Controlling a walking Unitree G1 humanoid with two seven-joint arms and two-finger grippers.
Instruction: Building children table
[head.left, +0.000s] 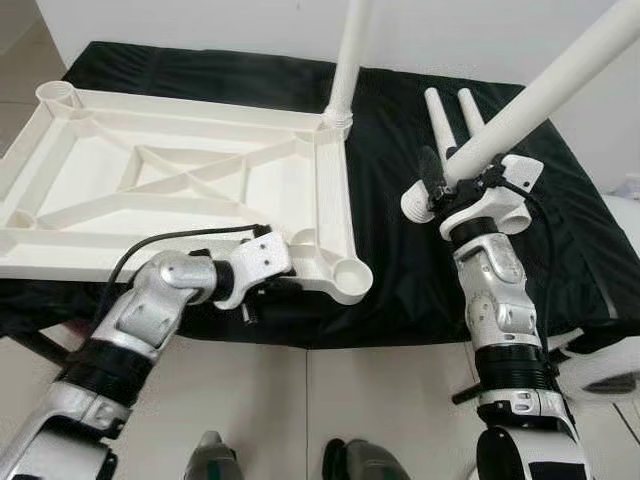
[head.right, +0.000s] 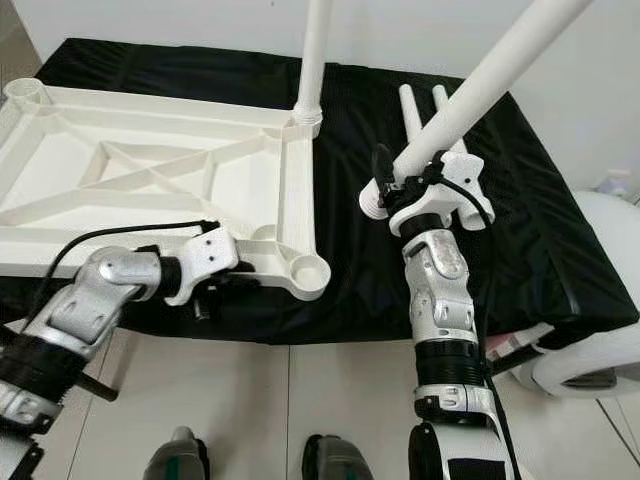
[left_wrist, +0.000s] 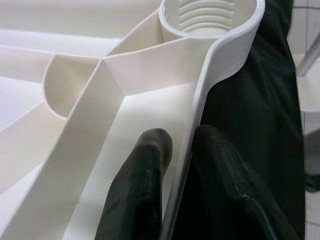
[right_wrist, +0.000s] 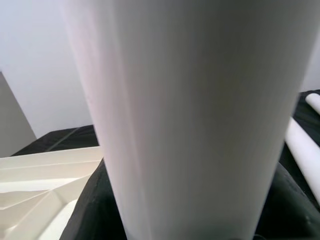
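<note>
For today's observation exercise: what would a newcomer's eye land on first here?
The big white ribbed plastic tabletop, upside down on the black cloth, one white leg already standing in its far corner socket. The left gripper pinches its near rim, while the right gripper holds a second long white leg slanting upward.

The white ribbed tabletop (head.left: 190, 185) lies upside down on the black cover's (head.left: 400, 270) left half. One leg (head.left: 347, 70) stands in its far right corner socket. Two legs (head.left: 452, 115) lie near the far right edge. A fourth leg (head.left: 540, 95) slants above them.
</note>
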